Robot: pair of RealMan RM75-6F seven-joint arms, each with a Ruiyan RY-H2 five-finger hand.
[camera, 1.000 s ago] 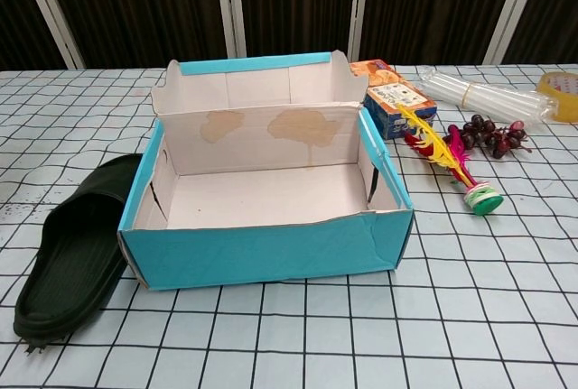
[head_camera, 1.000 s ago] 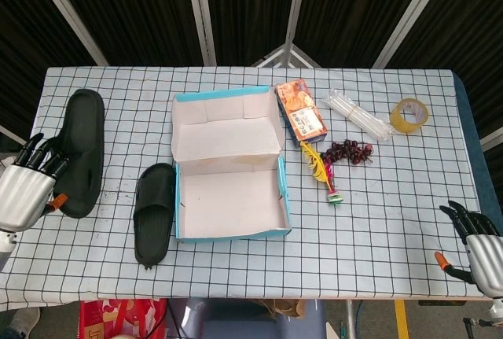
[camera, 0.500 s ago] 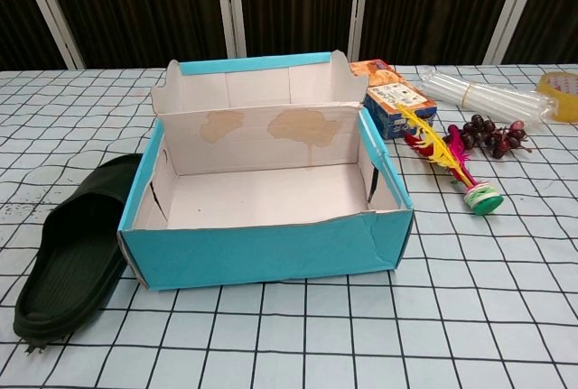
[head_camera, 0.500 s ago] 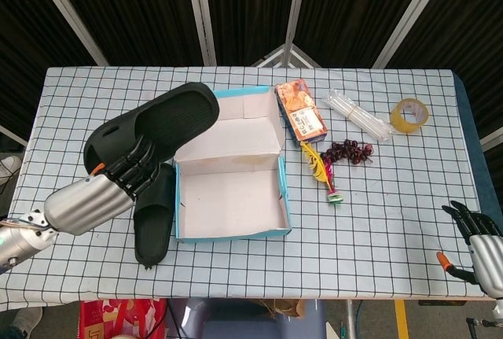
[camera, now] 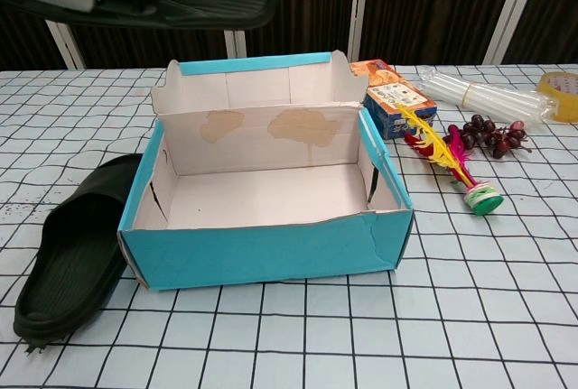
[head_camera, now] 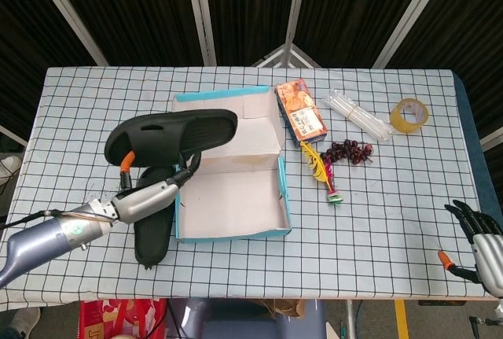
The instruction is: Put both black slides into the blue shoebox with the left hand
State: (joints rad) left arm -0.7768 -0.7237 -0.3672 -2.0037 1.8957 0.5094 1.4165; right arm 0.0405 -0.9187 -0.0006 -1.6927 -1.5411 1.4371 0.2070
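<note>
Your left hand [head_camera: 153, 195] has its fingers closed on one black slide [head_camera: 171, 134], carrying it level in the air over the left rear part of the blue shoebox [head_camera: 271, 231]; in the chest view the slide hangs high above the open lid. The second slide [head_camera: 153, 221] lies on the worktop [head_camera: 393, 221], touching or just beside the box's left wall, directly below your forearm. Your right hand [head_camera: 479, 237] hovers above the worktop's near right corner, fingers apart, holding nothing.

The risk, as I judge it, lies in the descent. The slide looks about as long as the box cavity, so if you lower it skewed, a toe or heel could catch on a wall or the upright lid and tip the box or push it sideways. Dropping it from this height could bounce it out. Your forearm may also nudge the second slide.
</note>
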